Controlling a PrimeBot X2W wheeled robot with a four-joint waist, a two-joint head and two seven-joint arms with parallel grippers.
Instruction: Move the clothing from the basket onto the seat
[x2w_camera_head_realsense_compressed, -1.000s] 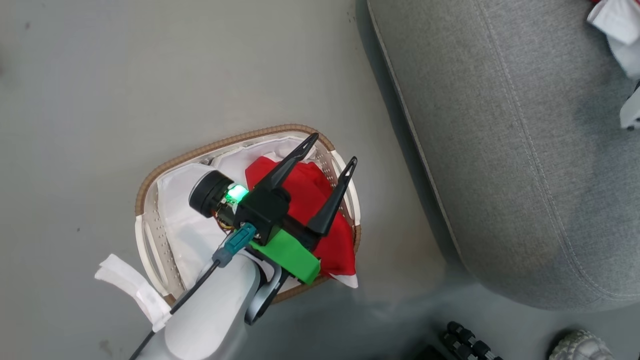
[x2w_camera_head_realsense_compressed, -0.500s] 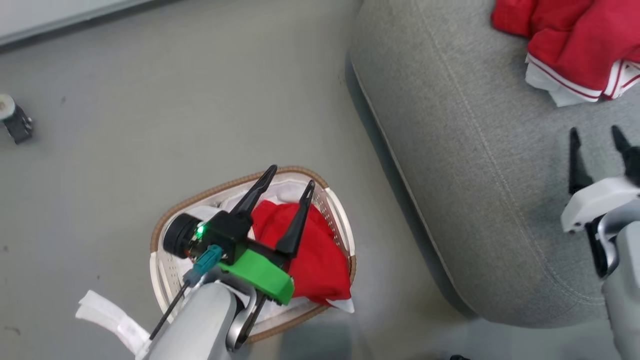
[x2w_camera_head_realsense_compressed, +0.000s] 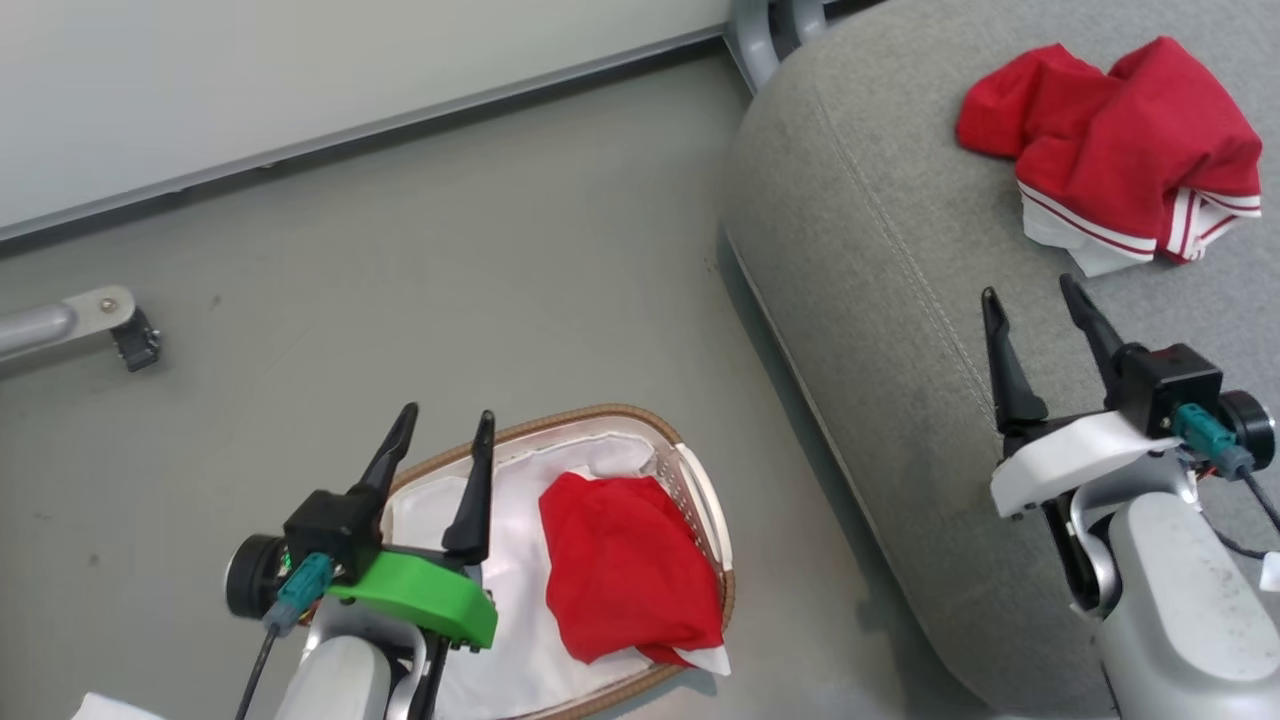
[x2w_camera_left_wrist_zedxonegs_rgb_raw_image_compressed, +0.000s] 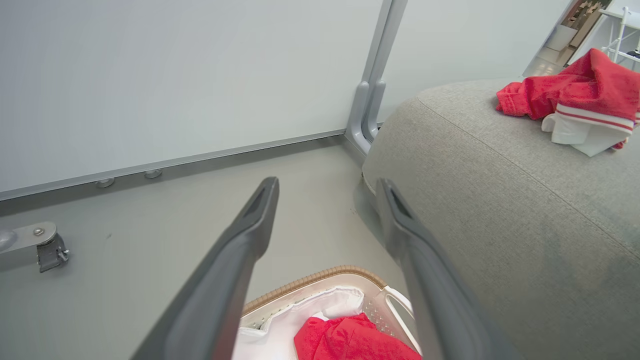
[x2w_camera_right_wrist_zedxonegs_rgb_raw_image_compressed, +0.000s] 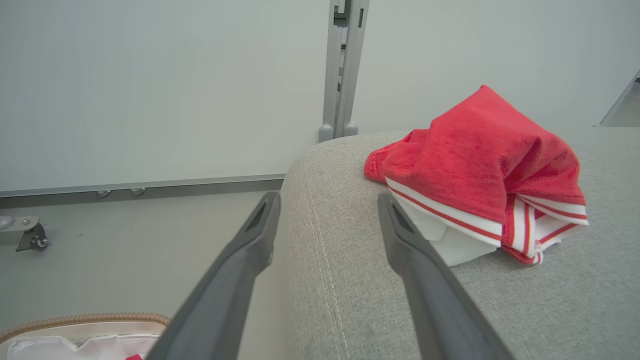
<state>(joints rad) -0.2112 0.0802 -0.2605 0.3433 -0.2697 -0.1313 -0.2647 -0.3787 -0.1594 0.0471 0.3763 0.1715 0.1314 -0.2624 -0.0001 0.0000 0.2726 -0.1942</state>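
The left gripper (x2w_camera_head_realsense_compressed: 447, 412) is hovering above the left edge of the basket (x2w_camera_head_realsense_compressed: 600, 412), its jaws standing apart with nothing between them. The right gripper (x2w_camera_head_realsense_compressed: 1029, 289) is hanging over the near part of the seat (x2w_camera_head_realsense_compressed: 870, 300), its jaws likewise spread and empty.

Inside the basket, a red cloth (x2w_camera_head_realsense_compressed: 625, 565) is lying bunched against the right wall on the white liner (x2w_camera_head_realsense_compressed: 510, 580), and a white corner is poking out at the near rim. The head view is taking in the whole bundle, while the left wrist view is catching just its far end under the fingers. The right wrist view is catching a sliver of the woven rim.

Farther off, a striped garment (x2w_camera_head_realsense_compressed: 1110, 140) is resting crumpled on the seat, well apart from both grippers. The right wrist view is showing its white band and thin red stripes most plainly.

Beyond, a caster (x2w_camera_head_realsense_compressed: 135, 345) is sitting on the floor (x2w_camera_head_realsense_compressed: 500, 250) near the wall. The left wrist view is revealing a grey post (x2w_camera_left_wrist_zedxonegs_rgb_raw_image_compressed: 372, 95) rising behind the seat's corner.
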